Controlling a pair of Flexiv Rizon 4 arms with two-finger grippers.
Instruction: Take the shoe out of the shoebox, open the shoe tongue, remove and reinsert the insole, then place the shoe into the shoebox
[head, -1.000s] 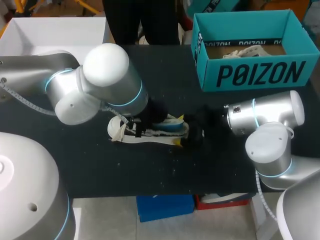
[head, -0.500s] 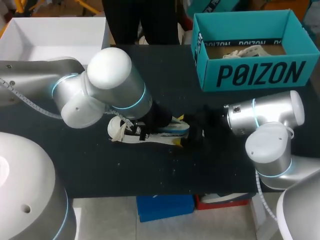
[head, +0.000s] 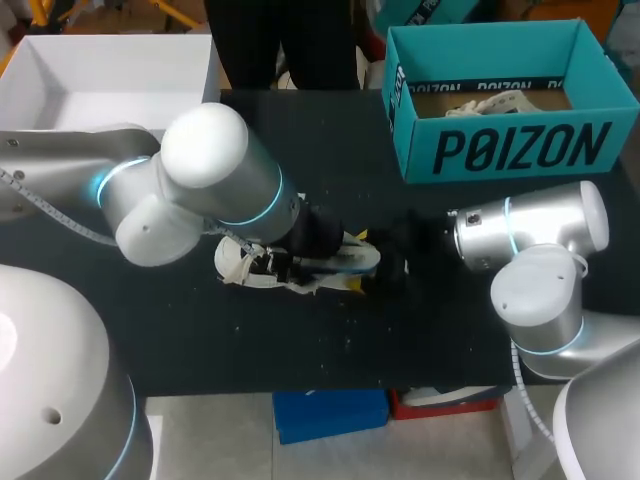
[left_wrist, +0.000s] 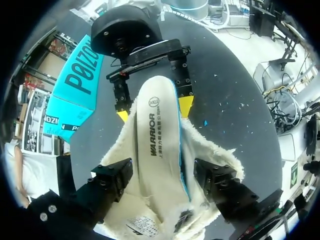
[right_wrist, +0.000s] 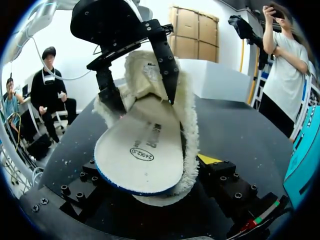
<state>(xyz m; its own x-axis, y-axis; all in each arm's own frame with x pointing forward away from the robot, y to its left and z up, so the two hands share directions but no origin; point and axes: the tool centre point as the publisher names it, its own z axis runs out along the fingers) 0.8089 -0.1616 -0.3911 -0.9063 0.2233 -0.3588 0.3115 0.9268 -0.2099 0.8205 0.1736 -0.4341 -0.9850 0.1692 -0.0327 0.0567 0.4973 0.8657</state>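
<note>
right gripper (left_wrist: 154, 110) is closed on the heel of the shoe (head: 250, 268), one yellow tip against each side of the fleecy collar. left gripper (left_wrist: 164, 176) is down over the shoe's middle, sunk in the cream fleece, and we cannot tell whether it grips anything. the shoe stands on its sole on the black table (head: 300, 340), between our two arms. the white, blue-edged insole (left_wrist: 155, 145) runs along the opened shoe, its heel end sticking out over the right gripper. the teal shoebox (head: 500, 150) stands open at the table's far right, well apart from the shoe.
</note>
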